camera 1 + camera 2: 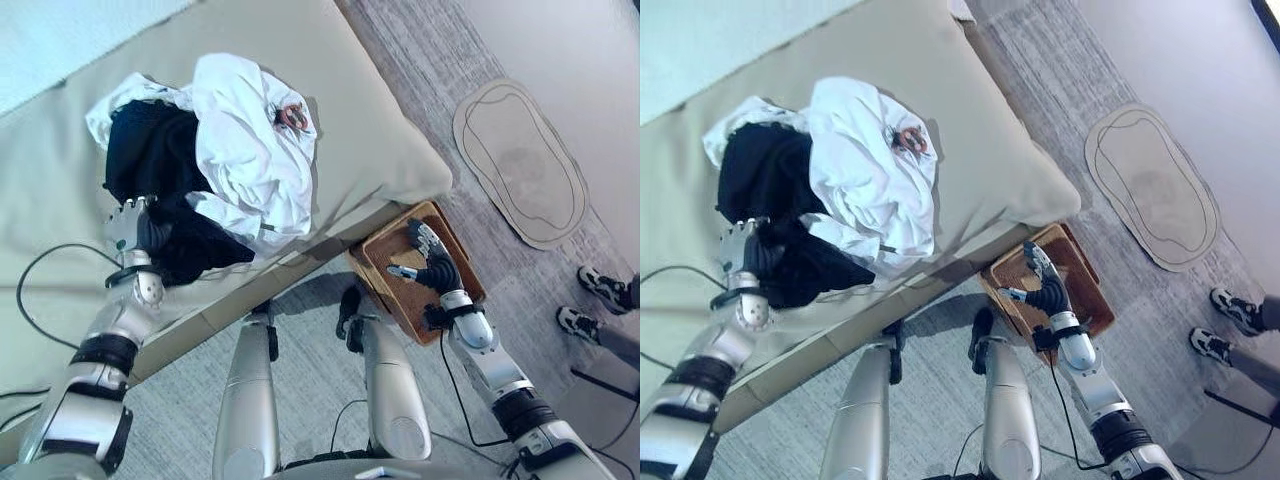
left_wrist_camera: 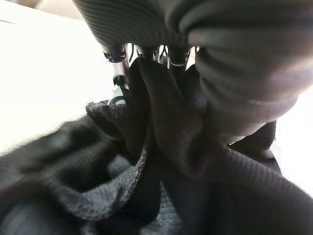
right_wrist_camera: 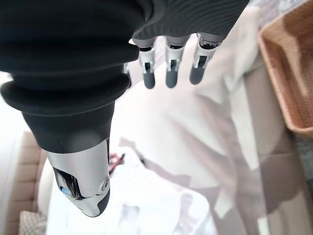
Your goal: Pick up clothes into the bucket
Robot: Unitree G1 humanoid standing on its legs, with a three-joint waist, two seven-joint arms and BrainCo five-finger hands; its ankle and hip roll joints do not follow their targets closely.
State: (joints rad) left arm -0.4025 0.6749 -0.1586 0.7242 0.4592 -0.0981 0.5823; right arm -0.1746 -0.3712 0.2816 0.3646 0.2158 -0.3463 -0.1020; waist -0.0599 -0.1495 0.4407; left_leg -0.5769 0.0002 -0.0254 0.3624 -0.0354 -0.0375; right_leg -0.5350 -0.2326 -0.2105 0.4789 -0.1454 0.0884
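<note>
two garments lie heaped on the beige sofa cushion (image 1: 380,150) in the left eye view: a black garment (image 1: 160,160) and a white garment (image 1: 250,150) draped over its far side. the left hand (image 1: 130,228) sits at the black one's near edge, likely because it is the closer piece. the wicker basket (image 1: 385,285) stands on the floor beside the sofa, with the right hand (image 1: 432,265) hovering over it, fingers loosely spread and empty.

in the left wrist view the fingers (image 2: 117,88) curl into bunched dark fabric, pinching a fold.

in the right wrist view the right hand's fingers (image 3: 168,73) hang straight, holding nothing.
</note>
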